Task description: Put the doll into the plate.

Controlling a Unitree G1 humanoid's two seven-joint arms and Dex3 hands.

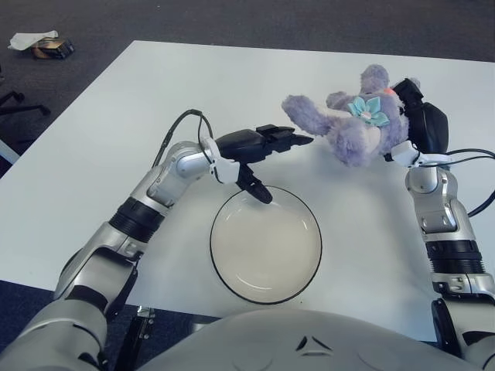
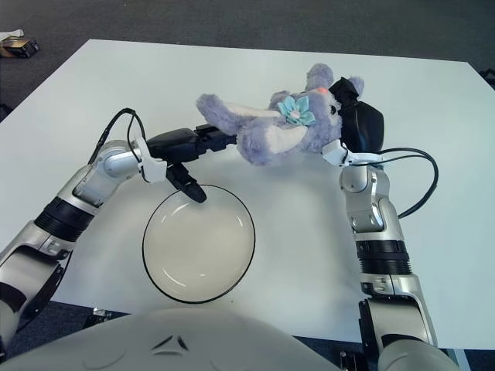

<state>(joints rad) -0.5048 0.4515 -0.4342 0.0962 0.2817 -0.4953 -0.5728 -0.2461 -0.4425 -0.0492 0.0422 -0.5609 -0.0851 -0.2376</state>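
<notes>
Purple plush doll (image 1: 352, 127) held above the white table (image 1: 116, 131), beyond the empty plate (image 1: 266, 243). Right hand (image 1: 421, 124) clasped on the doll's head end; left hand (image 1: 267, 143) extended, fingers loose and holding nothing, tips just under the drooping ear (image 1: 305, 114). Probably soft, light and floppy; best gripped at the torso. Left eye view separates ear from fingertips more clearly; right eye view overlaps them.
</notes>
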